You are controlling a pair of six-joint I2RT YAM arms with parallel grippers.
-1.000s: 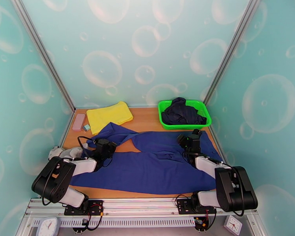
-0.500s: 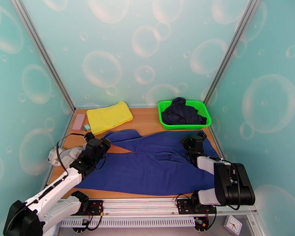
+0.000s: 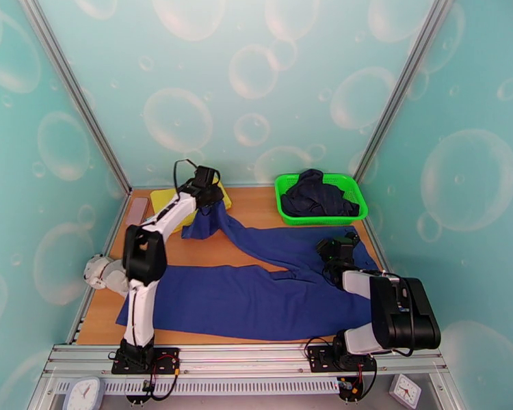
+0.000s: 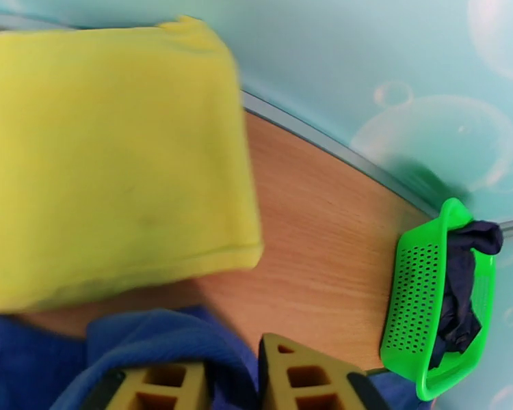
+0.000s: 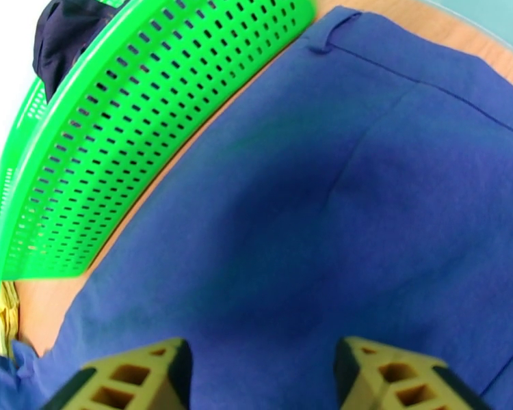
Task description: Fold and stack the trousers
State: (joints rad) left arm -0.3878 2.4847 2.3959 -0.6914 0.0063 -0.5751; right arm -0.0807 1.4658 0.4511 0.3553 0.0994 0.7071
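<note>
While left arm reaches full stretch to far-left corner of worktop (image 3: 256, 210), left hand (image 3: 205, 191) is nearly closed, pinching trousers (image 3: 256, 298) by leg end beside yellow cloth (image 3: 162, 205). Rest of trousers spread over near half. Basket (image 3: 282, 199) far right, just beyond right hand (image 5: 260, 363), which is wide open, holding nothing, low over waistband. Bare wood along mid far edge.

Your left tool (image 3: 206, 195) has swung from the near left of the bench (image 3: 256, 208) out to the far side, at the edge of the yellow cloth (image 3: 162, 201). It took one leg of the trousers (image 3: 256, 298) along. That leg, crumpled before, now bends up toward the far side, splayed from the other.
</note>
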